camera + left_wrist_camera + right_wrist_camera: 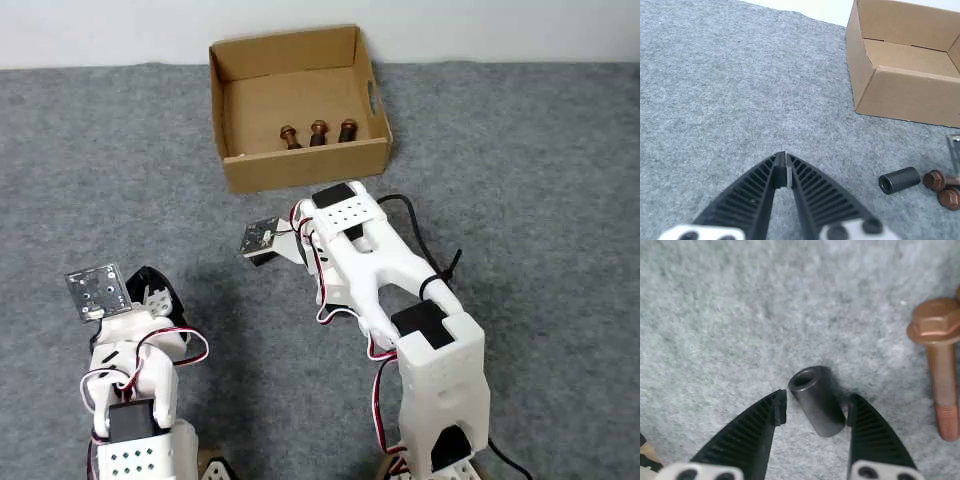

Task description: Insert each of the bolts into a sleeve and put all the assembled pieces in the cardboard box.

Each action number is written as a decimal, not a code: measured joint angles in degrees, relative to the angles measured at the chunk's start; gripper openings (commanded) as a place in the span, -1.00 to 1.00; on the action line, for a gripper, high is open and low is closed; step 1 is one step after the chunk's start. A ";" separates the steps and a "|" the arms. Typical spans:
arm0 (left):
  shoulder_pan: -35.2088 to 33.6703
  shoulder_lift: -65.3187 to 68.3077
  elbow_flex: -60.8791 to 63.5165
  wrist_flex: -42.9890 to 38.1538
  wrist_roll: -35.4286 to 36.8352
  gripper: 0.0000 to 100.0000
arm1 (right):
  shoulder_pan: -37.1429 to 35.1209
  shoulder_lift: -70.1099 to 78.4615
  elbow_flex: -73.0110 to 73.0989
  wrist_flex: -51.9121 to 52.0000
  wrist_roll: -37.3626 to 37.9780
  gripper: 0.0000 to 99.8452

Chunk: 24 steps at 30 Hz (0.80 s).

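A black sleeve lies on the grey felt between the fingers of my right gripper, which is open and straddles it without gripping. Beside it lies a brown bolt. In the left wrist view another sleeve rests next to two bolts in front of the cardboard box. My left gripper is shut on nothing, low over bare felt, well short of them. From above, the box holds three assembled pieces along its near wall.
The right arm stretches toward the box's front wall and covers the loose parts from above. The left arm sits at the near left. Grey felt covers the table all around.
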 measured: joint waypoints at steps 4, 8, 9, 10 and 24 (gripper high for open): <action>0.00 0.00 0.00 0.00 0.00 -0.99 | 0.00 1.67 -1.14 -0.62 0.00 -0.94; 0.00 0.00 0.00 0.00 0.00 -0.99 | -0.09 3.52 -4.13 2.37 -0.35 -0.98; 0.00 0.00 0.00 0.00 0.00 -0.99 | -0.09 3.60 -4.57 3.69 -1.41 -0.98; 0.00 0.00 0.00 0.00 0.00 -0.99 | -0.26 3.78 -5.80 5.27 -2.46 -0.98; 2.99 0.00 0.00 0.00 0.00 -0.99 | 3.69 -10.46 -15.12 16.97 -25.49 -0.98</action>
